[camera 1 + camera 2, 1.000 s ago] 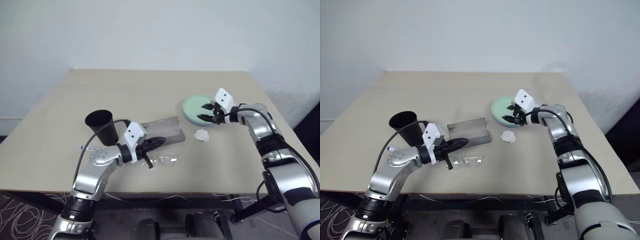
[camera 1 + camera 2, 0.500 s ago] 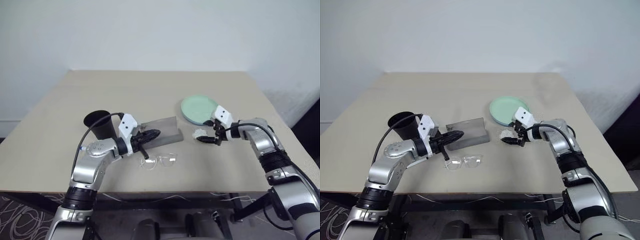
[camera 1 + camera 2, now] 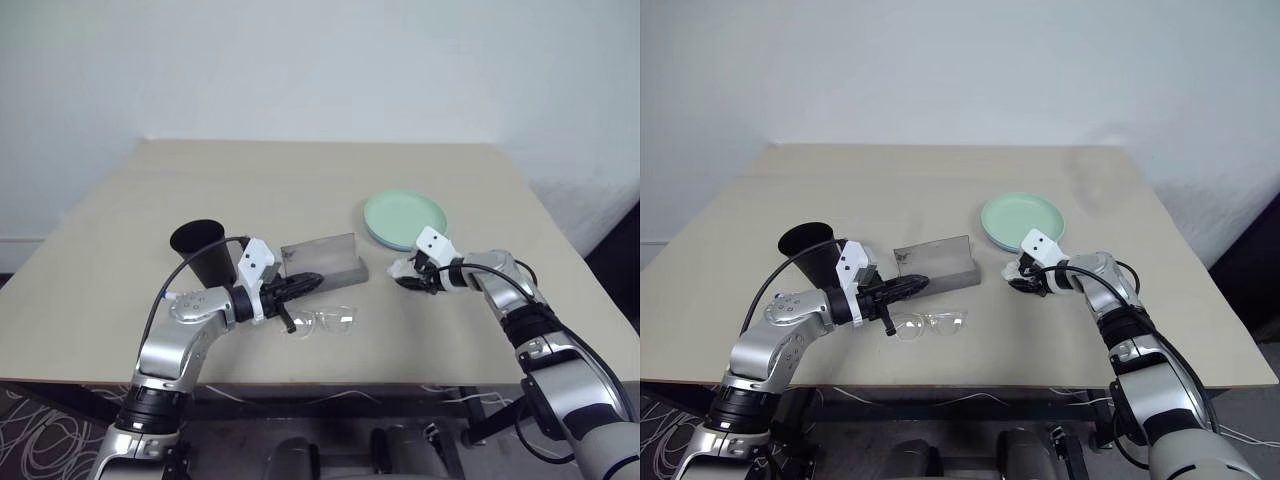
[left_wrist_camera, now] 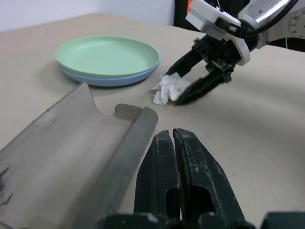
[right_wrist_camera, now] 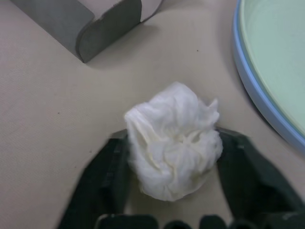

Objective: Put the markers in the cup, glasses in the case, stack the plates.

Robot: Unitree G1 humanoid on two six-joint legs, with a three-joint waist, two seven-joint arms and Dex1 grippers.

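The mint green plate [image 3: 404, 214] lies on top of the light blue plate [image 4: 110, 80] at the right of the table. Just in front of them my right gripper [image 3: 406, 277] is down on the table, its fingers closed against both sides of a white tissue wad [image 5: 174, 138]. The grey case [image 3: 320, 261] lies open in the middle, and the clear glasses [image 3: 327, 320] lie on the table in front of it. My left gripper [image 3: 311, 283] hovers shut and empty between case and glasses. The black cup [image 3: 204, 250] stands upright behind my left arm. I cannot make out the markers.
The beige table [image 3: 300, 180] has bare room along its far half and its left side. Its front edge runs just below the glasses. A white wall stands behind the table.
My right gripper came down from over the plates to the tissue wad and closed its fingers around it. The left gripper stayed by the case, still shut.
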